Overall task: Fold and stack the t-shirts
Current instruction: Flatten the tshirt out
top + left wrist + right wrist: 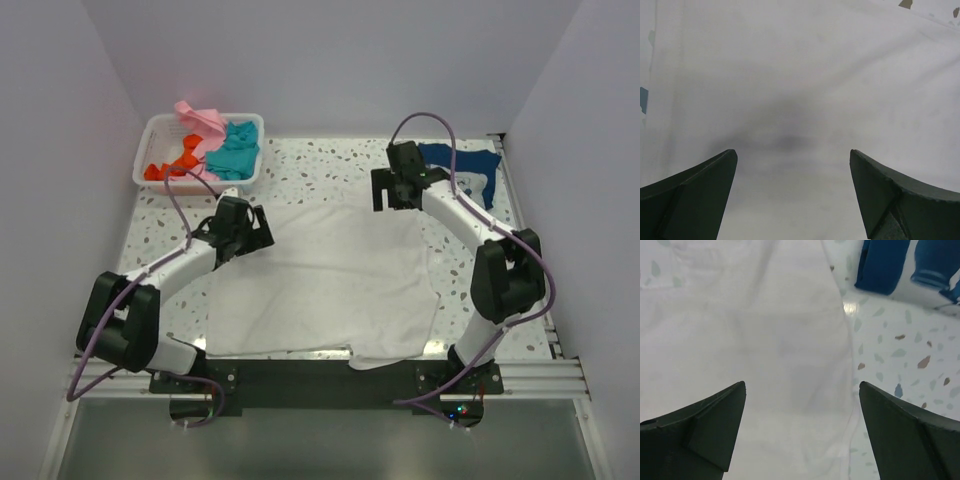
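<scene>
The white t-shirt [330, 280] lies spread flat across the middle of the bench [320, 165], its hem at the left. The left claw [793, 151] hangs over its far left part, fingers wide apart and holding nothing. The right claw [802, 383] hangs over its far right edge, also spread and empty. The navy t-shirt [470, 165] lies in the far right corner. Pink [200, 118], teal [235, 152] and orange [175, 160] t-shirts sit bunched in the white basket [150, 150] at far left.
</scene>
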